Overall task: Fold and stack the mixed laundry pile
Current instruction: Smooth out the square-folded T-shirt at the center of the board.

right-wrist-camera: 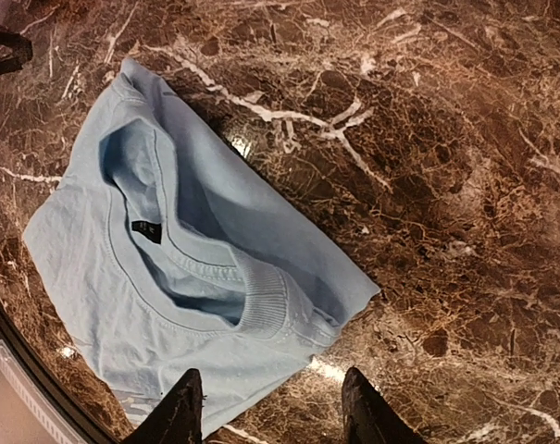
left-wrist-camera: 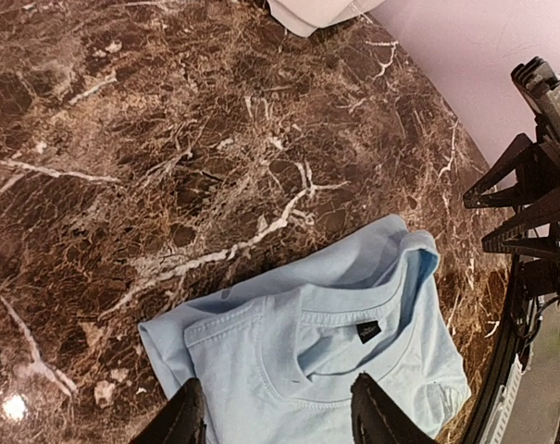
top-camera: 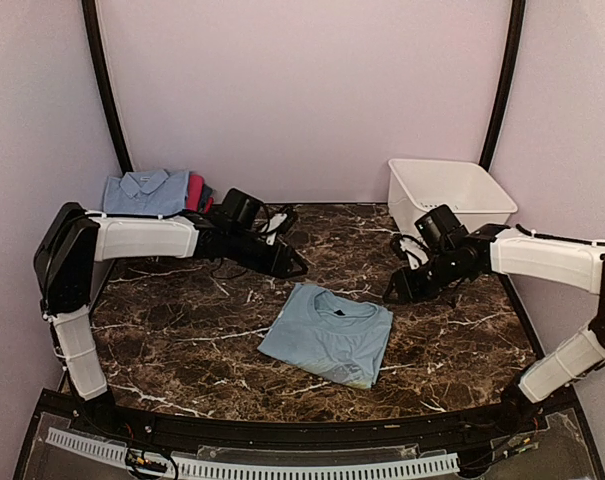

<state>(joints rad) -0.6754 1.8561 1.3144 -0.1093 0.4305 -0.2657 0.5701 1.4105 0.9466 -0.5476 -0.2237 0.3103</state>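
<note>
A folded pale blue tee lies flat in the middle of the marble table, its collar toward the back. My left gripper hangs open just above and behind the tee's back left corner, nothing between its fingers; its wrist view shows the tee and collar label below. My right gripper is open too, hovering off the tee's back right corner, empty. A stack of folded laundry sits at the back left: a pale blue collared shirt on top, magenta-pink and dark pieces beside it.
A white rectangular plastic tub stands at the back right, close behind my right arm. The table's dark marble top ends at a black curved front rail. Pale walls close the back and sides.
</note>
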